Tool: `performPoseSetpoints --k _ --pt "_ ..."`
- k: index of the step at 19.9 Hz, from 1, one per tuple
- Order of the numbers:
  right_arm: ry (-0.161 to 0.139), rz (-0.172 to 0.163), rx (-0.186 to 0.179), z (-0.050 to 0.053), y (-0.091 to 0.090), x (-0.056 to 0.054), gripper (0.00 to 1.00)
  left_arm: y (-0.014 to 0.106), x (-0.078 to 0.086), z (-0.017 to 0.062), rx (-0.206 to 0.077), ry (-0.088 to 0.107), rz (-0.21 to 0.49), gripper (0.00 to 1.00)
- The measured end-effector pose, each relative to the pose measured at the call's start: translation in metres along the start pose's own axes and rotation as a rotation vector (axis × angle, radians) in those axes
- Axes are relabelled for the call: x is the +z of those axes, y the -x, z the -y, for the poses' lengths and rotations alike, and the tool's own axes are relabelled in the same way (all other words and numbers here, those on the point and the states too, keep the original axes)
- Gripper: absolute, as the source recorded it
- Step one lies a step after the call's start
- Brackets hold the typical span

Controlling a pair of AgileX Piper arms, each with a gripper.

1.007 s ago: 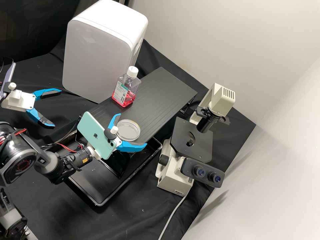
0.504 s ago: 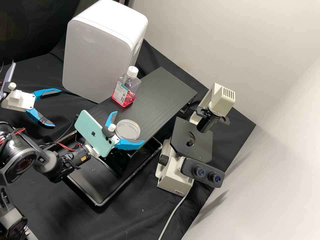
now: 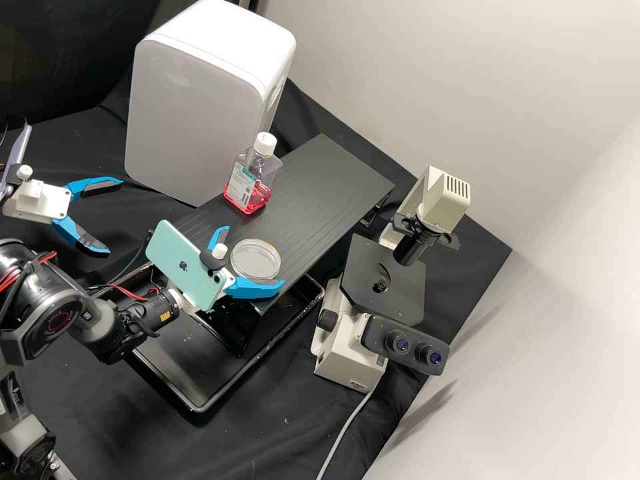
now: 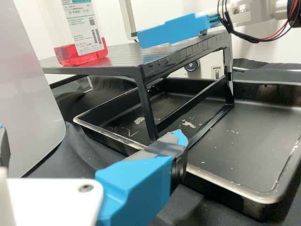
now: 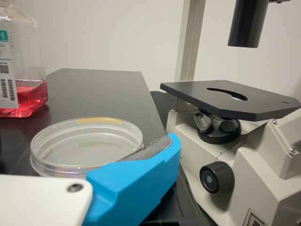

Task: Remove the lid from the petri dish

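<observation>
A clear petri dish (image 3: 255, 259) with its lid on sits near the front edge of the black raised platform (image 3: 320, 187). My right gripper (image 3: 253, 257) is open, one blue finger on each side of the dish. In the right wrist view the dish (image 5: 87, 146) lies right beside one blue finger (image 5: 136, 174); I cannot tell whether they touch. My left gripper (image 3: 112, 215) stands open over the black cloth to the far left, holding nothing. Its own finger (image 4: 141, 183) shows in the left wrist view, with a finger of the right gripper (image 4: 174, 29) above the platform (image 4: 141, 59).
A flask of red liquid (image 3: 251, 175) stands on the platform behind the dish. A white box (image 3: 207, 93) is at the back left. A microscope (image 3: 393, 280) stands to the right. A black tray (image 3: 200, 393) lies under the platform.
My right gripper has shifted slightly left, staying open around the dish. The dish and my left gripper have not moved.
</observation>
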Motion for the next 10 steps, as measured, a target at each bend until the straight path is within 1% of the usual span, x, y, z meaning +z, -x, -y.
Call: performPoseSetpoints --k 5,7,10 --pt "0.0 0.003 0.003 -0.0007 -0.0001 0.0007 1.0 0.0 0.0003 0.0 0.0 -0.002 0.001 1.0" --pt "0.0 0.011 0.011 -0.0026 -0.0003 0.0027 1.0 -0.0003 0.0015 0.0005 -0.002 -0.002 0.006 1.0" --pt "-0.009 0.017 0.016 -0.0039 -0.0004 0.0041 1.0 -0.0006 0.0018 0.0015 -0.006 -0.001 0.006 1.0"
